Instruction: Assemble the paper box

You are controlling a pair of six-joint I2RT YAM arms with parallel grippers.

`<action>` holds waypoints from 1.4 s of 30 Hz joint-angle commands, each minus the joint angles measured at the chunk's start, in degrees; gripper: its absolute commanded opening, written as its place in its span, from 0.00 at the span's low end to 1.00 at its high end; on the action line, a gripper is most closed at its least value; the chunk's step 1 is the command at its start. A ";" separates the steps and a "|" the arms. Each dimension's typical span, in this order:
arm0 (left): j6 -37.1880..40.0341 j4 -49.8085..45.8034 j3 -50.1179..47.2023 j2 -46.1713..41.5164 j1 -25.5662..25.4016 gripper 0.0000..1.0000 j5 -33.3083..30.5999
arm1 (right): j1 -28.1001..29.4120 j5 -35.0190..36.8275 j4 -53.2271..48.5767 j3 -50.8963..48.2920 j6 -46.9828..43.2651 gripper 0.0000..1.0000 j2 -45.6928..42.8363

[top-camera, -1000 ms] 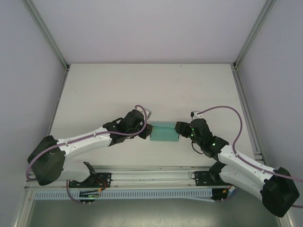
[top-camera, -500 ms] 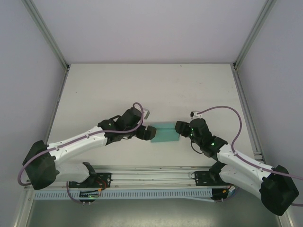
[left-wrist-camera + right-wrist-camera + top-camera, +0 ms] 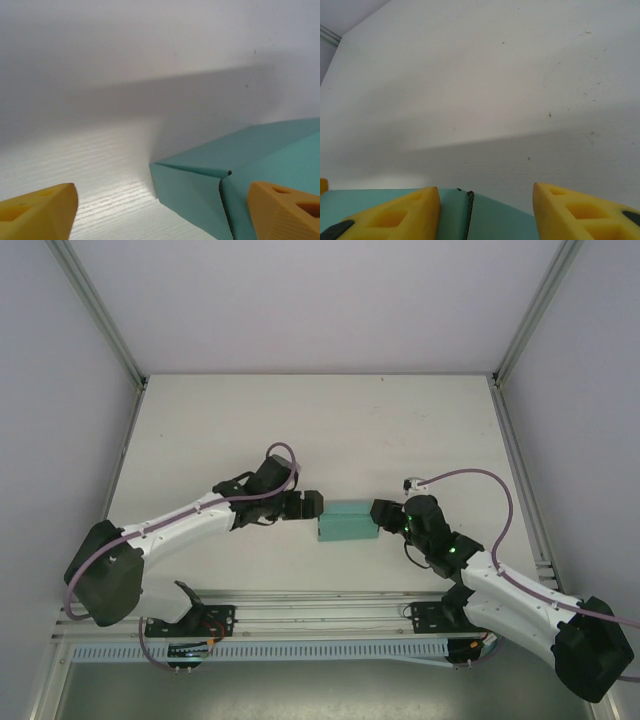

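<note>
One teal paper box (image 3: 346, 521) on counter (image 3: 300, 420), between left claw (image 3: 312, 505) and right claw (image 3: 380, 512); both spread apart.

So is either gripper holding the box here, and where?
Neither grips it. The left gripper stands open at the left end of the box, the right gripper open at its right end.

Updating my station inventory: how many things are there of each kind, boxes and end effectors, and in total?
Teal-green rectangular card box: 1
End effectors: 2 (left end effector, right end effector)
Total: 3
</note>
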 commanded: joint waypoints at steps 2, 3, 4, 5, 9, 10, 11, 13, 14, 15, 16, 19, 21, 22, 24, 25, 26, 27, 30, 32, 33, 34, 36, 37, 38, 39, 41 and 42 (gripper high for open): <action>1.15 6.64 -4.84 -1.34 0.01 0.80 4.70 | -0.15 -0.30 -9.41 -3.12 -1.96 0.51 3.20; 1.11 7.78 -6.13 -1.62 0.04 0.80 4.94 | -0.15 -0.54 -9.05 -3.33 -2.04 0.51 3.56; 0.97 8.80 -7.23 -1.79 0.05 0.79 5.13 | -0.15 -0.56 -8.56 -3.60 -2.15 0.51 3.76; 1.06 10.14 -8.29 -1.79 0.04 0.78 5.50 | -0.09 -0.65 -7.87 -4.10 -2.34 0.51 3.87; 1.78 19.01 -13.81 -0.35 0.04 0.67 11.27 | -0.08 -0.63 -4.43 -6.08 -2.77 0.44 3.66; 2.30 20.92 -15.03 0.28 0.12 0.63 12.76 | -0.13 -0.65 -4.83 -5.98 -2.39 0.43 3.32; 2.82 22.11 -16.00 0.68 0.05 0.62 13.88 | -0.12 -0.65 -4.92 -6.07 -2.36 0.43 2.97; 5.52 24.51 -17.69 1.59 0.01 0.57 17.26 | -0.12 -1.75 -4.95 -6.70 -2.06 0.43 2.05; 6.55 25.70 -18.60 1.87 -0.08 0.55 18.49 | -0.13 -1.62 -4.96 -7.03 -1.84 0.43 1.72; 8.20 27.09 -19.72 2.10 -0.11 0.50 19.45 | -0.14 -1.78 -4.74 -7.23 -1.82 0.42 1.40; 9.29 27.33 -20.42 2.45 -0.11 0.47 19.20 | -0.10 -1.96 -4.66 -7.43 -1.54 0.42 1.15; 13.25 26.57 -20.56 4.13 -0.46 0.43 18.72 | -0.09 -2.29 -4.43 -7.77 -1.04 0.39 1.09; 15.23 26.18 -19.98 5.59 -0.98 0.40 18.63 | -0.13 -2.32 -4.21 -7.95 -0.43 0.34 1.40; 15.79 25.69 -19.57 6.29 -1.44 0.39 18.13 | -0.10 -2.32 -4.17 -8.22 -0.11 0.33 1.49; 17.07 24.93 -18.51 7.28 -2.48 0.37 17.35 | -0.09 -2.57 -3.37 -8.93 0.66 0.32 1.43; 17.38 24.49 -18.05 7.50 -3.03 0.34 16.31 | -0.13 -2.67 -3.00 -9.23 0.85 0.31 1.42; 17.78 24.23 -17.82 7.60 -3.57 0.34 15.55 | -0.15 -2.68 -2.77 -9.43 1.15 0.28 1.43; 18.05 24.07 -17.58 7.62 -3.97 0.32 14.99 | -0.10 -2.58 -2.69 -9.52 1.06 0.27 1.41; 18.44 23.12 -17.25 7.43 -4.70 0.29 13.32 | -0.13 -2.32 -2.79 -9.29 0.93 0.26 1.88; 18.79 22.30 -16.91 7.16 -4.92 0.27 12.46 | -0.11 -2.07 -2.41 -9.19 1.09 0.25 2.36; 18.96 21.67 -16.63 6.91 -5.05 0.26 11.82 | -0.11 -1.98 -2.25 -8.98 1.06 0.23 2.62; 19.14 21.21 -16.48 6.65 -5.19 0.22 10.98 | -0.09 -1.66 -2.40 -8.88 1.25 0.22 2.89; 19.67 20.39 -16.27 6.28 -5.23 0.19 9.74 | -0.13 -1.08 -2.95 -8.56 1.24 0.20 3.26; 19.81 20.16 -16.39 6.21 -5.21 0.18 9.15 | -0.16 -0.35 -3.34 -8.49 1.64 0.17 3.28; 20.11 19.88 -16.33 6.11 -5.24 0.18 9.07 | -0.11 0.11 -3.63 -8.48 1.91 0.17 3.09; 20.35 19.61 -16.17 6.10 -5.38 0.19 8.99 | -0.14 0.12 -3.88 -8.49 1.96 0.17 2.84; 20.97 19.07 -15.36 5.94 -5.36 0.23 9.09 | -0.11 -0.25 -4.25 -8.24 2.03 0.19 2.05; 21.68 18.75 -14.41 5.76 -5.32 0.25 9.26 | -0.14 -0.48 -4.70 -7.90 1.87 0.21 1.58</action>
